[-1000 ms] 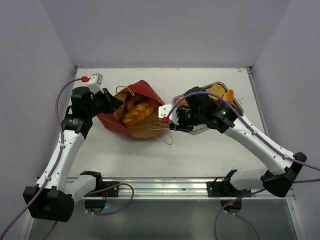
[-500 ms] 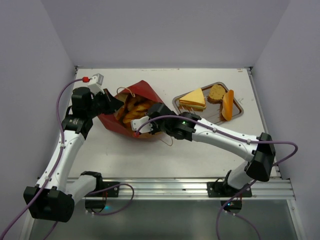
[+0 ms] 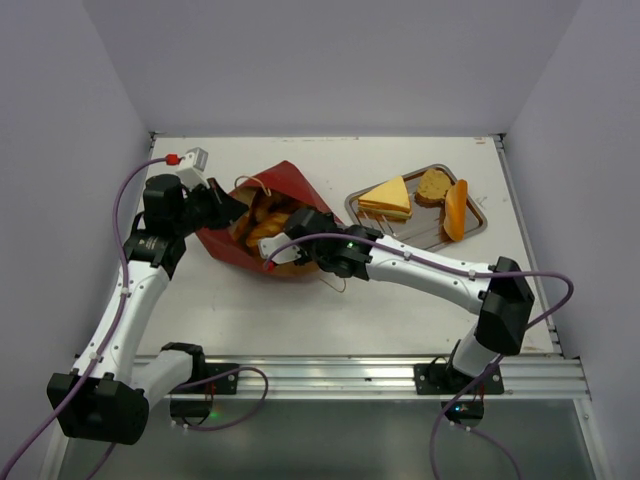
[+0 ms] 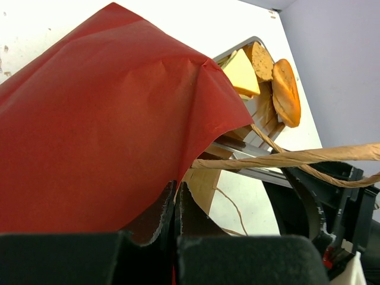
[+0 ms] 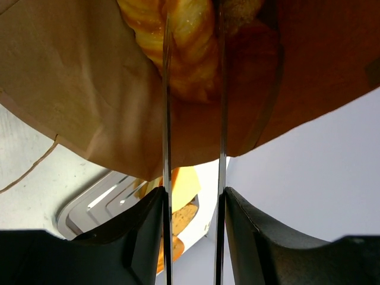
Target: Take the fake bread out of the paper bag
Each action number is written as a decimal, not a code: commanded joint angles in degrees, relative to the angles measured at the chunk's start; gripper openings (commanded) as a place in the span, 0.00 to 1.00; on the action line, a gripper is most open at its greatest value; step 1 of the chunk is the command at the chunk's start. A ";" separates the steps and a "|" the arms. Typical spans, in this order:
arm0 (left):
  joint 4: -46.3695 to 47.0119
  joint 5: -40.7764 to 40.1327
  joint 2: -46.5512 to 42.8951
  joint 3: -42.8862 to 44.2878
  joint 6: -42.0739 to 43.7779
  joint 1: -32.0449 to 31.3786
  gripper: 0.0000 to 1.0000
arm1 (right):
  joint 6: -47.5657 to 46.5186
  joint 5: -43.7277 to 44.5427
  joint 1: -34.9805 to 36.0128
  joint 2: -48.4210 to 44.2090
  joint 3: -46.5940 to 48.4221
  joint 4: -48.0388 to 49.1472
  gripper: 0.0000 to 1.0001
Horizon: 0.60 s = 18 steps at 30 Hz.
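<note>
Partly done: you are reaching for the braided loaf (image 5: 190, 41) inside the paper bag (image 3: 287, 177).
Three bread pieces (image 3: 385, 196) are lying on the tray (image 3: 480, 223) right of the bag; your left gripper (image 4: 177, 199) is pinching its rim, your right gripper (image 5: 193, 196) clasping tongs (image 5: 167, 119) astride the loaf.

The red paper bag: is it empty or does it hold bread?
Not empty: a golden braided loaf lies inside the red paper bag, visible through its mouth.

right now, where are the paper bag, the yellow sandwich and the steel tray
paper bag (image 3: 288, 178), top view, red upper flap
yellow sandwich (image 3: 386, 194), top view, yellow top face
steel tray (image 3: 426, 228), top view, bare floor near front
</note>
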 commanded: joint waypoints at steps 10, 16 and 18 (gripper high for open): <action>1.12 3.09 -1.39 -0.62 1.16 0.13 0.00 | -1.92 4.64 0.07 3.47 2.04 3.04 0.49; 0.94 3.27 -1.83 -0.97 1.42 0.13 0.00 | -2.27 5.88 0.07 4.71 2.22 4.63 0.50; 0.94 3.35 -1.74 -0.97 1.51 0.13 0.00 | -2.36 6.05 0.07 4.53 2.13 4.72 0.50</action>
